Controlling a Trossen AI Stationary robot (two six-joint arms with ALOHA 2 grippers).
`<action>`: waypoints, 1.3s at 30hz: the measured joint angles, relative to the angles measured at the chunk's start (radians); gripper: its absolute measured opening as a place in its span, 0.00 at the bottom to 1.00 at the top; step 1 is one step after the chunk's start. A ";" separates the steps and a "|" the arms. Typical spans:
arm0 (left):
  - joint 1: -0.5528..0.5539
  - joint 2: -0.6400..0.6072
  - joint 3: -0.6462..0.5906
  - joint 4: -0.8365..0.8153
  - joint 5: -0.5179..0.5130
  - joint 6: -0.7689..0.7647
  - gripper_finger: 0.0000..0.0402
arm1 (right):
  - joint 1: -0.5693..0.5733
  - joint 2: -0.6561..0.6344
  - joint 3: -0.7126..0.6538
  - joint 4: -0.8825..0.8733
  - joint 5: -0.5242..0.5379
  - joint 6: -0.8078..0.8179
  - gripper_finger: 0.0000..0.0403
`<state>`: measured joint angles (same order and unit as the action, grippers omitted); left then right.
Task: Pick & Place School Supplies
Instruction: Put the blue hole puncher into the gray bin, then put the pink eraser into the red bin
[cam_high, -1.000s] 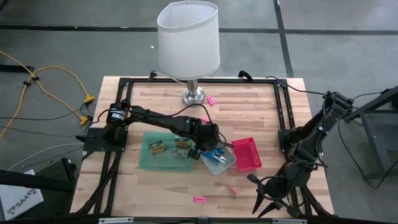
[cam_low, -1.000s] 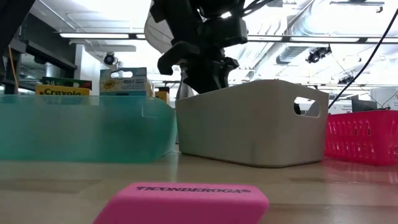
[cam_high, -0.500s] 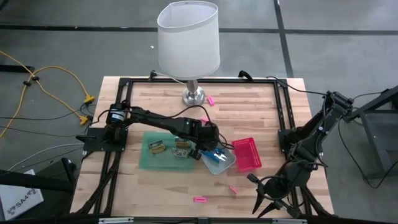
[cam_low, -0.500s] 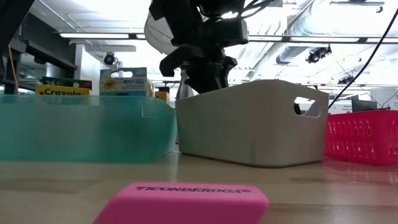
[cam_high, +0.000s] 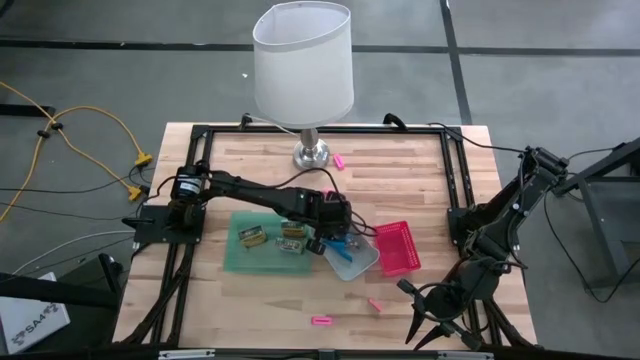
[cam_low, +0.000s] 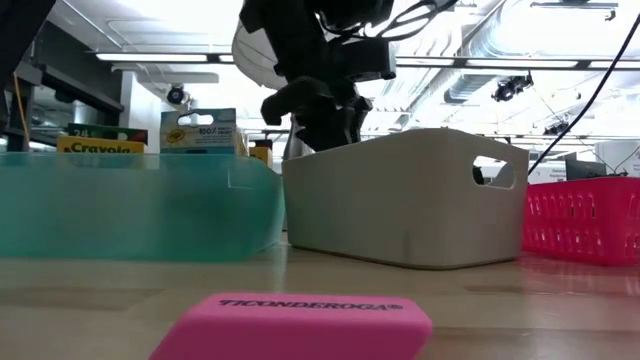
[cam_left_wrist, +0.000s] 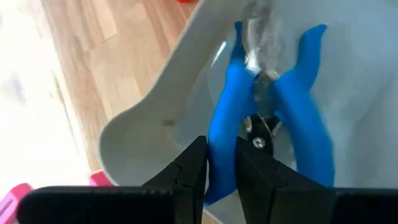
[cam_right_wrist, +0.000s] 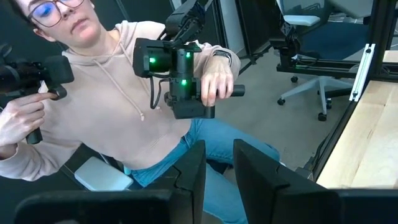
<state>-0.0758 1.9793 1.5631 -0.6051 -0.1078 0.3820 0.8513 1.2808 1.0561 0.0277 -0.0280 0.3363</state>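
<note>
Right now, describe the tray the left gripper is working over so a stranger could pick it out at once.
Start at the white-shaded lamp at the table's far edge and come toward the middle, where three trays sit in a row. It is the grey tray in the middle, between the green tray and the pink basket. It alone holds blue-handled pliers, under the left gripper.

Lamp at the table's upper centre. Mid-table, three trays in a row: one at left holding packs, a central tray containing the plier-like tool, another at right. Erasers lie below the trays, toward the frame's bottom.
</note>
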 joint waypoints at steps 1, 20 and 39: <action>0.000 0.000 0.000 -0.006 0.000 0.007 0.18 | 0.000 0.000 0.000 0.000 0.000 0.000 0.18; -0.006 0.000 0.000 -0.012 0.000 0.043 0.19 | 0.000 0.000 0.000 0.000 0.000 0.000 0.18; -0.033 0.000 0.000 0.008 -0.067 0.092 0.38 | 0.000 0.000 0.000 0.000 0.000 0.000 0.18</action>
<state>-0.1091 1.9793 1.5627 -0.5967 -0.1752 0.4741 0.8513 1.2808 1.0561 0.0273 -0.0280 0.3363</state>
